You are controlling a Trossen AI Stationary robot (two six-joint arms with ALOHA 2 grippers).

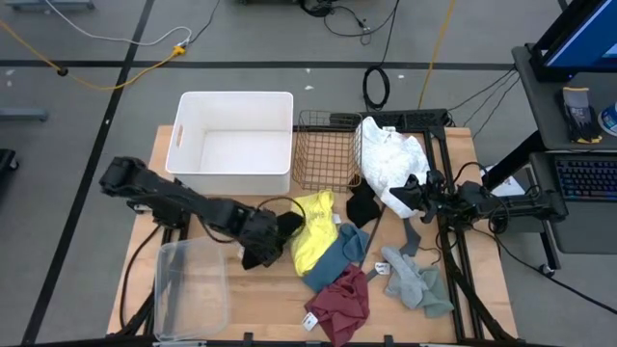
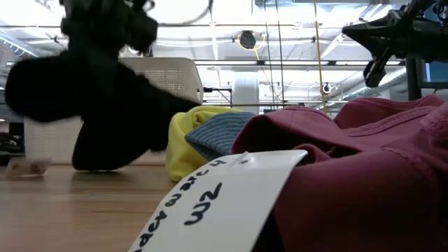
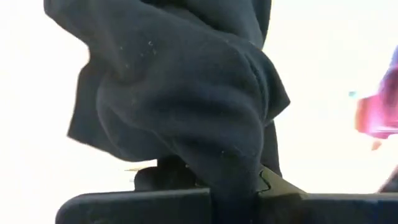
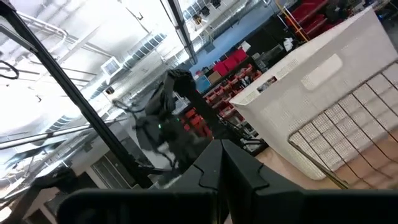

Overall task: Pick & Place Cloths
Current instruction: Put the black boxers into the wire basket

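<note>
My left gripper (image 1: 270,231) is over the table's middle left, shut on a black cloth (image 1: 285,227), which fills the left wrist view (image 3: 186,93) and hangs at the left of the low view (image 2: 91,105). Beside it lie the yellow cloth (image 1: 313,231), the blue-teal cloth (image 1: 339,255), the maroon cloth (image 1: 342,304) with a white tag (image 2: 217,203), and the small grey-green ones (image 1: 415,280). A second black cloth (image 1: 362,207) lies beside the big white cloth (image 1: 390,164). My right gripper (image 1: 413,196) waits, shut and empty, by the white cloth's near edge. My left gripper pinches a bunched fold of the black cloth (image 3: 239,180) between its two fingers; how many layers, I cannot tell. The fingers reach in from the table's left. The cloth hangs slack below them, its lowest part (image 2: 98,164) down at the table top.
A white bin (image 1: 236,145) and a wire basket (image 1: 326,154) stand along the far edge. A clear plastic tub (image 1: 191,289) sits at the near left corner. Bare wood lies between the bin and the tub.
</note>
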